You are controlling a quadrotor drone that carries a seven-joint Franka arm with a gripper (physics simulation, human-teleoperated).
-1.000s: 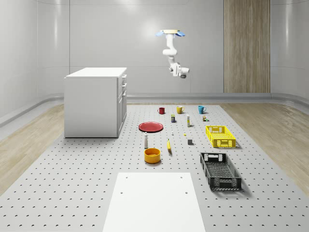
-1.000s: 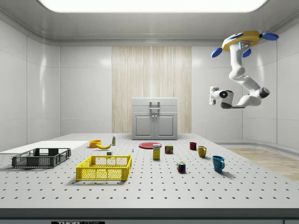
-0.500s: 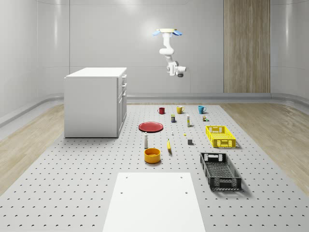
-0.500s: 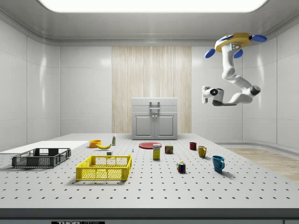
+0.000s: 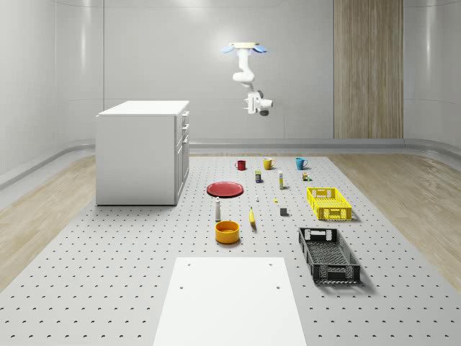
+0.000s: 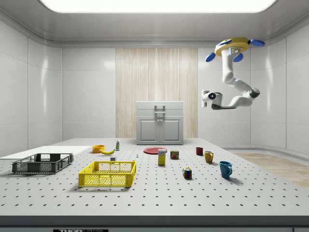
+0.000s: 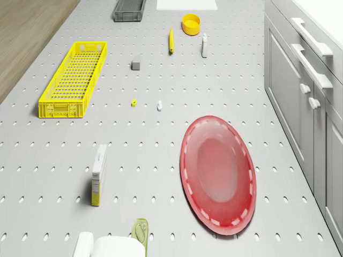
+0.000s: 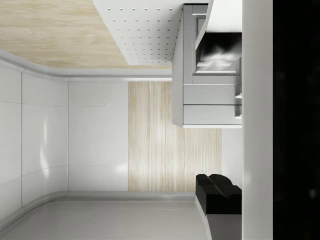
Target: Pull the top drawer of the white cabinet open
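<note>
The white cabinet (image 5: 140, 153) stands on the perforated table at the whole-scene view's left, its drawer front facing right. In the side view the cabinet (image 6: 160, 123) faces the camera, its closed top drawer (image 6: 160, 106) carrying a bar handle. From the drone view I look along that front, with the drawer handles (image 7: 312, 38) sticking out. The drone (image 5: 243, 47) hovers high over the table's far end, well off the cabinet's drawer side. Its arm hangs bent, with the gripper (image 6: 205, 95) pointing toward the cabinet at about the height of the cabinet's top. The wrist view catches the cabinet (image 8: 210, 95) at the upper right.
A red plate (image 5: 225, 189) lies in front of the cabinet. Three mugs (image 5: 268, 163), small boxes, a banana (image 5: 252, 216) and an orange bowl (image 5: 227, 231) dot the table. A yellow crate (image 5: 329, 203) and black crate (image 5: 328, 254) sit right; a white sheet (image 5: 229, 303) lies near.
The drone with its arm has shifted toward the whole-scene view's left and the side view's left, closer to the cabinet. The cabinet and table objects have not moved.
</note>
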